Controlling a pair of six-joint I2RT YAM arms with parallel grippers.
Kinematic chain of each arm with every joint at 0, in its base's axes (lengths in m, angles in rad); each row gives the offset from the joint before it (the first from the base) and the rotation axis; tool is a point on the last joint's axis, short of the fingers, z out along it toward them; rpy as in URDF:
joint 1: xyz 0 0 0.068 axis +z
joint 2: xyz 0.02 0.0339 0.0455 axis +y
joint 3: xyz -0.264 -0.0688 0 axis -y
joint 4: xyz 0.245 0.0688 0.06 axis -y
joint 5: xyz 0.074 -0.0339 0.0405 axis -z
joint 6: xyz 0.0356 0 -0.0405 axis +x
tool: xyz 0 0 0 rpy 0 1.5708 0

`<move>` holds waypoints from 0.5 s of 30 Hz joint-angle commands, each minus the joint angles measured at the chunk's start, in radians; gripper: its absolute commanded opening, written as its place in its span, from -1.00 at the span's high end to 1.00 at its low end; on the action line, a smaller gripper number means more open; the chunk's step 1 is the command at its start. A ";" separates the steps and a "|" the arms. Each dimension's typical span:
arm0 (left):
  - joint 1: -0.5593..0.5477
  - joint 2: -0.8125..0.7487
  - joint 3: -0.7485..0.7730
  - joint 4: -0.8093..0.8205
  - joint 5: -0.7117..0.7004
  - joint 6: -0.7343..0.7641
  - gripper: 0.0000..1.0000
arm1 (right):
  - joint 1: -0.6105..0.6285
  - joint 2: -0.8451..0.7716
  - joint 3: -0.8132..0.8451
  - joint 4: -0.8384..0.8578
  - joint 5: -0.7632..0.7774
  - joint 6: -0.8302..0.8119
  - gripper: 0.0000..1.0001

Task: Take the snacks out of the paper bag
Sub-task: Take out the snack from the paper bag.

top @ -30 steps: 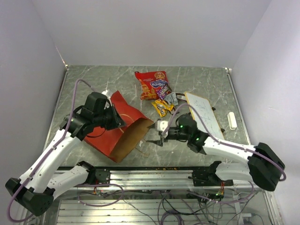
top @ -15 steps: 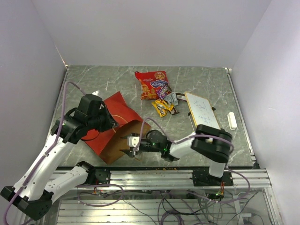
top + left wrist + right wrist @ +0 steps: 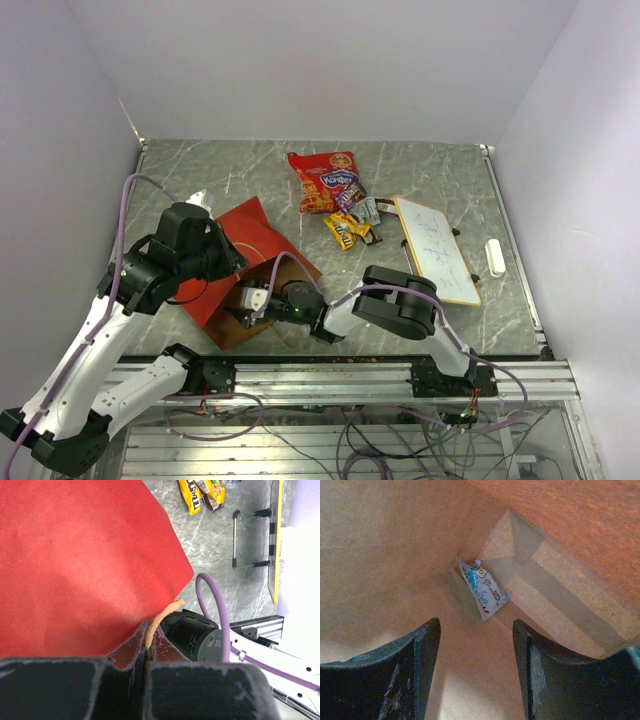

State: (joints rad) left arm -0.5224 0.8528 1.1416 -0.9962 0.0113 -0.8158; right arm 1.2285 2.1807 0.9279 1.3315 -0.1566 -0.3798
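The paper bag [image 3: 252,236], red outside and brown inside, lies at the near left with its mouth toward the right arm. My left gripper [image 3: 232,262] is shut on its tan string handle [image 3: 159,617] at the bag's upper edge [image 3: 75,555]. My right gripper [image 3: 248,300] is inside the bag's mouth, open and empty [image 3: 476,625]. A small white-and-blue wrapper [image 3: 483,591] lies ahead of it in the bag's far corner. A large red packet [image 3: 327,180], a yellow packet [image 3: 343,230] and small dark wrappers [image 3: 362,210] lie on the table behind the bag.
A white wood-framed board [image 3: 435,248] stands at the right, with its metal feet [image 3: 252,537] in the left wrist view. A small white block [image 3: 495,257] lies near the right wall. The right arm [image 3: 400,305] stretches leftward along the table's near edge.
My right gripper has moved left from outside the bag's mouth to deep inside it. My left arm has shifted slightly left, holding the bag's edge.
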 commanded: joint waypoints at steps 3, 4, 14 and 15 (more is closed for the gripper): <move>0.000 -0.006 0.054 0.014 0.020 0.026 0.86 | 0.002 0.074 0.111 -0.110 -0.001 -0.086 -0.21; 0.000 -0.003 0.063 0.013 0.021 0.028 0.86 | 0.004 0.085 0.126 -0.128 -0.002 -0.105 -0.21; 0.000 -0.001 0.073 0.025 0.062 0.038 0.86 | -0.004 0.209 0.309 -0.286 -0.020 -0.227 -0.24; -0.001 -0.003 0.071 0.029 0.068 0.039 0.86 | -0.006 0.215 0.324 -0.297 -0.027 -0.232 -0.24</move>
State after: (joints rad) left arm -0.5224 0.8577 1.1976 -0.9936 0.0345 -0.7921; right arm 1.2293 2.3680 1.1893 1.1065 -0.1711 -0.5514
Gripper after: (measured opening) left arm 0.075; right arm 0.617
